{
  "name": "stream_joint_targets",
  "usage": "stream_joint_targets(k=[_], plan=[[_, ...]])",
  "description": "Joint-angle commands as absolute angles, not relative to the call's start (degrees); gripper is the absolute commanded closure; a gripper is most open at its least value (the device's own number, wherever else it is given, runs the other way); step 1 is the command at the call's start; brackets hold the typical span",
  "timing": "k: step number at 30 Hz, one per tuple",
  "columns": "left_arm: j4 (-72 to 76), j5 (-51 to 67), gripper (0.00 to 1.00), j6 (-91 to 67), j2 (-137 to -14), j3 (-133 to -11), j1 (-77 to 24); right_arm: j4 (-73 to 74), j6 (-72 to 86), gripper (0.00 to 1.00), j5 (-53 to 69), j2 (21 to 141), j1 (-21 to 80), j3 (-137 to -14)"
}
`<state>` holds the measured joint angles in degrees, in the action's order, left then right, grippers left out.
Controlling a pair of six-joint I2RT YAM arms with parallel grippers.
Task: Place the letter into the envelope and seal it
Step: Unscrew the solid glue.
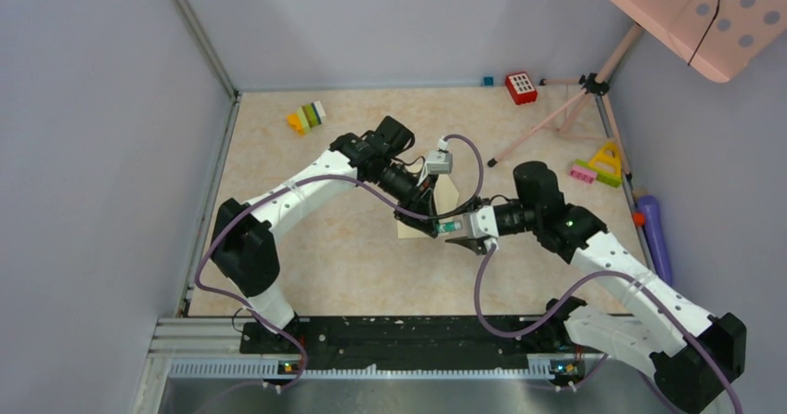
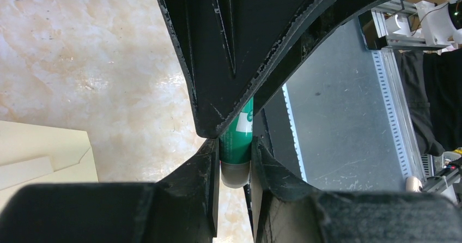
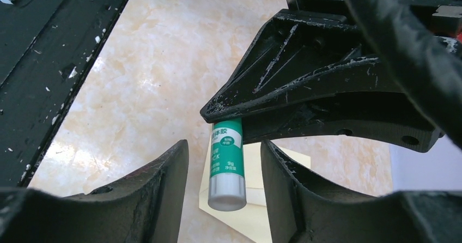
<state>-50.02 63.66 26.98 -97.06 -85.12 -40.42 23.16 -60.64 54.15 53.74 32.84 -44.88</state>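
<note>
With the left fingers (image 2: 210,166) clamped on the glue stick (image 3: 226,156) above the envelope (image 1: 449,194) at the middle of the surface (image 1: 306,247), the right fingers (image 3: 171,172), spread astride its free end, should close squarely before pulling.

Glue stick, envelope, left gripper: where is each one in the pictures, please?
glue stick (image 3: 225,164): right wrist view, on its green label.
envelope (image 2: 52,138): left wrist view, on its cream paper.
left gripper (image 2: 234,147): left wrist view, midway between its fingertips.
</note>
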Motion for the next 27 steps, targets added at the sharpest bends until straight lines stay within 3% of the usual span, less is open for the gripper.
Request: stream_joint_targets(k=[1, 11, 27], plan=[[-49.8, 66.6, 1.00, 27.1, -96.6, -87.3, -40.5, 20.9, -59.7, 0.52, 57.3, 54.4, 33.4, -44.9], [-49.7, 68.5, 1.00, 26.9, -96.7, -87.5, -40.5, 19.5, -59.1, 0.54, 58.3, 54.9, 33.4, -44.1], [-49.3, 68.3, 1.00, 26.5, -97.2, -87.6, -40.4, 16.6, -55.1, 0.73, 60.3, 55.2, 33.4, -44.2]])
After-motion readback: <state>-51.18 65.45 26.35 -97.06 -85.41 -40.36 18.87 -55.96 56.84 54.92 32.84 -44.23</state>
